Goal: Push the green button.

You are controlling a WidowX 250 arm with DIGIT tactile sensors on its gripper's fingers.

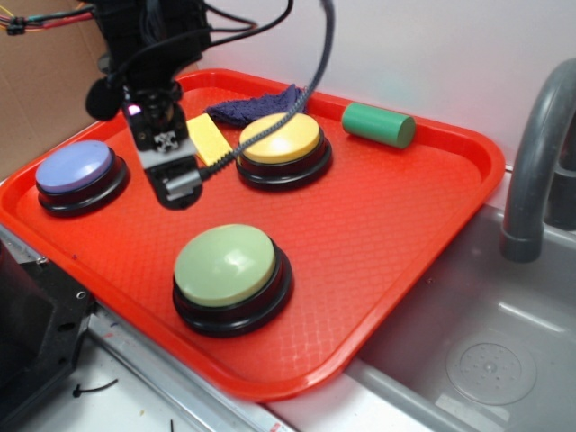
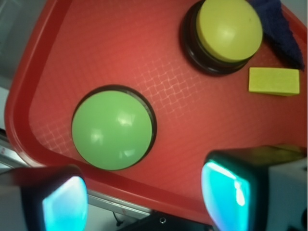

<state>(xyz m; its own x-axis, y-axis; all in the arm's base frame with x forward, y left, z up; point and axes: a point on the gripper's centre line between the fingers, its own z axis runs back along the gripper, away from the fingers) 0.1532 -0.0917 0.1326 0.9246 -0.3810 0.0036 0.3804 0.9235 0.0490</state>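
Observation:
The green button (image 1: 225, 265), a pale-green dome on a black base, sits at the near middle of the red tray (image 1: 396, 216). In the wrist view the green button (image 2: 113, 129) lies ahead of the fingers, left of centre. My gripper (image 1: 177, 184) hangs above the tray behind and to the left of it, not touching it. The gripper (image 2: 144, 202) is open, its two cyan-lit fingers wide apart with nothing between them.
A yellow button (image 1: 281, 139) stands at the tray's back, a blue button (image 1: 76, 168) at its left. A yellow block (image 1: 207, 138), a dark blue cloth (image 1: 256, 108) and a green cylinder (image 1: 378, 124) lie along the back. A grey sink (image 1: 486, 351) and faucet (image 1: 535, 153) are on the right.

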